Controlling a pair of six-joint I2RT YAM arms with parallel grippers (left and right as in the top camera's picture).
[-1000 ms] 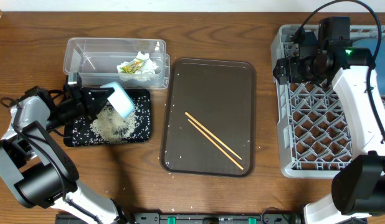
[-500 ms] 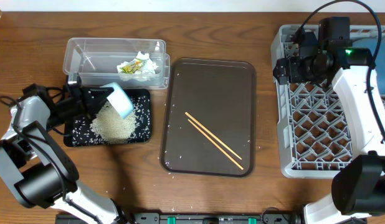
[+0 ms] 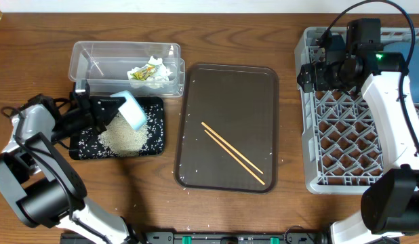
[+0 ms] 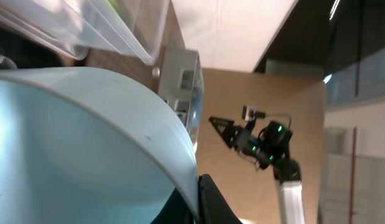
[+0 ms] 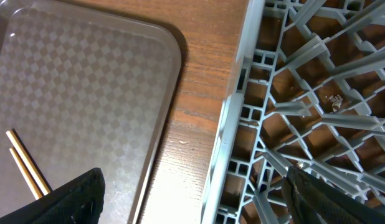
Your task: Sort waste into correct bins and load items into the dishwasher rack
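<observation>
Pinching the tilted white bowl [image 3: 132,111], apparently at its rim, the left tool [image 3: 112,105] overhangs the black tray [image 3: 81,150].

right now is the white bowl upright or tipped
Tipped: the white bowl is held on its side over the black tray, with a rice pile lying just below it.

In the overhead view, the blue plate [image 3: 405,49] is mostly covered by the right arm [image 3: 392,115] and cut by the edge. In the left wrist view, the bowl [image 4: 86,143] is cropped. The chopsticks [image 5: 27,163] are partly hidden behind a finger [image 5: 61,202] of the right gripper [image 5: 195,208].
</observation>
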